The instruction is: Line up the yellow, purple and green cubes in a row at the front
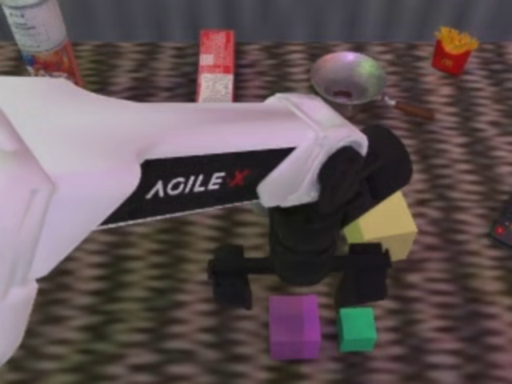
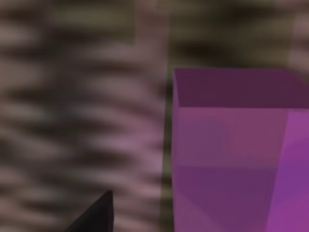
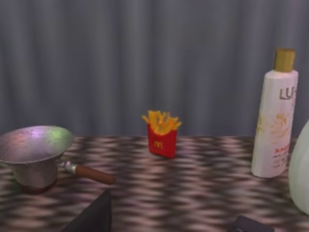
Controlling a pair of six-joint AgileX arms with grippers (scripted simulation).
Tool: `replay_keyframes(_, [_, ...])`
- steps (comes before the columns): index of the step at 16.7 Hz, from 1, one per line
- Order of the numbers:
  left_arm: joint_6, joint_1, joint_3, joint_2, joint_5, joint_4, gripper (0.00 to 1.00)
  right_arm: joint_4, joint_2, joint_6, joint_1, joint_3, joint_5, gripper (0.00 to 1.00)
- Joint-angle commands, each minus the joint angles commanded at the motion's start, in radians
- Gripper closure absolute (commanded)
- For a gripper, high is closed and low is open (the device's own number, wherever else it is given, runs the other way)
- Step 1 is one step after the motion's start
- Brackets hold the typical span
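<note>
Overhead, my left arm reaches in from the table's left, glossy white shell with a black panel, and its left gripper [image 1: 300,282] hangs spread wide just above the purple cube [image 1: 294,326], fingers [image 1: 230,276] parted well beyond the cube's width and holding nothing. That purple cube is a plain matte block at the front of the table, with the smaller green cube [image 1: 357,329] just beside it on the right, a narrow gap between them. Behind them, the pale yellow cube [image 1: 386,226], the biggest, sits partly under the black wrist. The tabletop [image 1: 120,320] carries a blurred brown-and-cream woven pattern. At the back stand a red carton [image 1: 215,66], a shiny metal pan [image 1: 349,78] with a wooden handle, and a red box of fries [image 1: 453,50].

From the left wrist, the purple cube [image 2: 236,150] fills the lower right of the view, flat-faced and sharp-edged, with one dark fingertip [image 2: 96,215] beside it, not touching.

From the right wrist, I see the pan [image 3: 34,154], the fries [image 3: 162,133] and a tall white bottle [image 3: 274,116] with a gold cap against a grey curtain. Whether the right gripper is parted or closed, I cannot tell.
</note>
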Motion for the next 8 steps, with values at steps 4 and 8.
replay_keyframes(4, [0.000,0.004,0.023,-0.019,-0.002,-0.035,0.00,0.000,0.000,0.000,0.000,0.000,0.000,0.00])
replay_keyframes(8, [0.003,0.004,0.013,-0.025,-0.002,-0.027,0.00,-0.007,0.010,0.002,0.002,0.010,0.001,0.00])
